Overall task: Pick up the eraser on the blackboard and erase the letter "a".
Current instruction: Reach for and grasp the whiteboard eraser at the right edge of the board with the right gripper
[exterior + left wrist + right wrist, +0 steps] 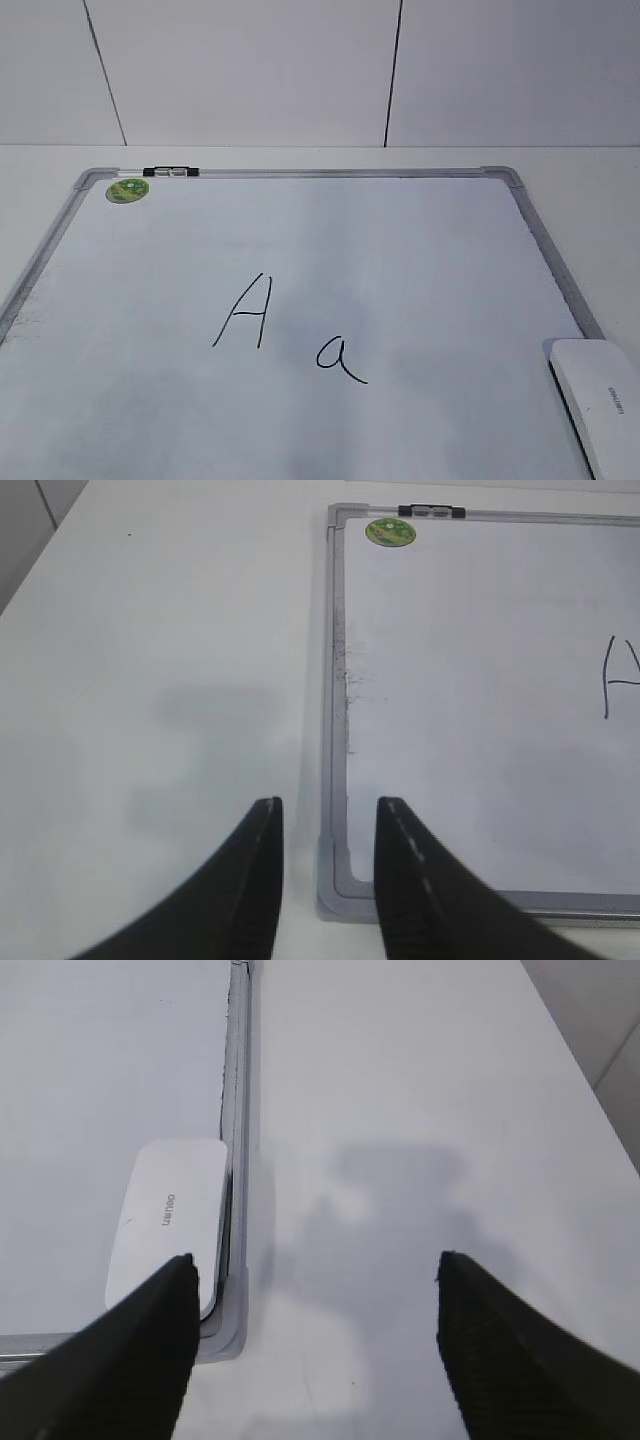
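The blackboard (420, 250) is a white dry-erase board with a grey frame, lying flat on the table. The small letter "a" (340, 357) is written in black near its middle front, right of a capital "A" (243, 312). The white eraser (598, 398) lies on the board's right front corner; it also shows in the right wrist view (168, 1220). My right gripper (315, 1265) is open and empty above the bare table, just right of the eraser and the board's corner. My left gripper (328, 805) is open and empty above the board's left front corner (340, 885). Neither gripper shows in the exterior view.
A round green sticker (127, 189) and a small black-and-silver clip (171, 172) sit at the board's far left corner. The white table (420, 1110) extends right of the board, with its edge at the far right. A tiled wall (300, 70) stands behind.
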`<action>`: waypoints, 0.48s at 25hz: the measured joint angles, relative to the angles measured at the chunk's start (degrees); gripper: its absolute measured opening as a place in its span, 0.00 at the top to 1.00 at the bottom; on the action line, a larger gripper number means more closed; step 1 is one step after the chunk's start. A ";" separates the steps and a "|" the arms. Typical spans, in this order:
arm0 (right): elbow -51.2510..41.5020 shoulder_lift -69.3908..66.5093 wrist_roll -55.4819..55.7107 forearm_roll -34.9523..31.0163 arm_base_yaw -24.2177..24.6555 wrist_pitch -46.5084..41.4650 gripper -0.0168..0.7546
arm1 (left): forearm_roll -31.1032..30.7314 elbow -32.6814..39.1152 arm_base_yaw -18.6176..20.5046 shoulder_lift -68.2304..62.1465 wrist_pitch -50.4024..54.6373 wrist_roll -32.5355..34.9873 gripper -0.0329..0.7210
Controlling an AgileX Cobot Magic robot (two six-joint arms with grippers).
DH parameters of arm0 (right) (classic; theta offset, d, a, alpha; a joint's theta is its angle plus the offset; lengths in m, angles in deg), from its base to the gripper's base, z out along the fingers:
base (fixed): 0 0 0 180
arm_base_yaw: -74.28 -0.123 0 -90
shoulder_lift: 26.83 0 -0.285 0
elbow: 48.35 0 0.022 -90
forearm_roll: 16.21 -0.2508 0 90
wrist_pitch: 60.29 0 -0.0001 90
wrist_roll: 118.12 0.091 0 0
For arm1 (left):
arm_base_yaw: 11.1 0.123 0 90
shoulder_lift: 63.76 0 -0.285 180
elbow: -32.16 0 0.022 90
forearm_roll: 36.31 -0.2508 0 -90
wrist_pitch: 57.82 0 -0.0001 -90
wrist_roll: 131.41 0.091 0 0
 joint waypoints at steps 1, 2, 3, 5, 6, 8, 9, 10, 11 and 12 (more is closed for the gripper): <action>0.00 0.00 0.00 0.00 0.00 0.00 0.21 | 0.00 0.00 0.00 0.00 0.00 0.00 0.65; 0.00 0.00 0.00 0.00 0.00 0.00 0.21 | 0.00 0.00 0.00 0.00 0.00 0.00 0.65; 0.00 0.00 0.00 0.00 0.00 0.00 0.21 | 0.00 0.00 0.00 0.00 0.00 0.00 0.65; 0.00 0.00 0.00 0.00 0.00 0.00 0.21 | 0.00 0.00 0.00 0.00 0.00 0.00 0.65; 0.00 -0.12 0.50 0.00 0.00 0.00 0.21 | 0.00 0.00 0.00 0.00 0.00 0.00 0.65; 0.00 -1.81 1.54 0.00 0.00 0.00 0.21 | 0.00 0.00 -0.11 0.00 0.00 0.00 0.65; 0.00 -3.03 1.90 -0.12 0.00 0.00 0.21 | 0.00 0.00 -0.11 0.00 0.00 0.00 0.65; 0.13 -4.13 2.15 -0.26 0.00 0.00 0.21 | 0.00 0.00 -0.11 0.00 0.00 0.00 0.65; 0.49 -5.49 2.23 -0.71 0.00 0.00 0.21 | 0.00 0.00 -0.11 0.00 0.00 0.00 0.65; 0.73 -6.61 2.38 -0.91 0.00 0.00 0.21 | 0.00 0.00 -0.11 0.00 0.00 0.00 0.65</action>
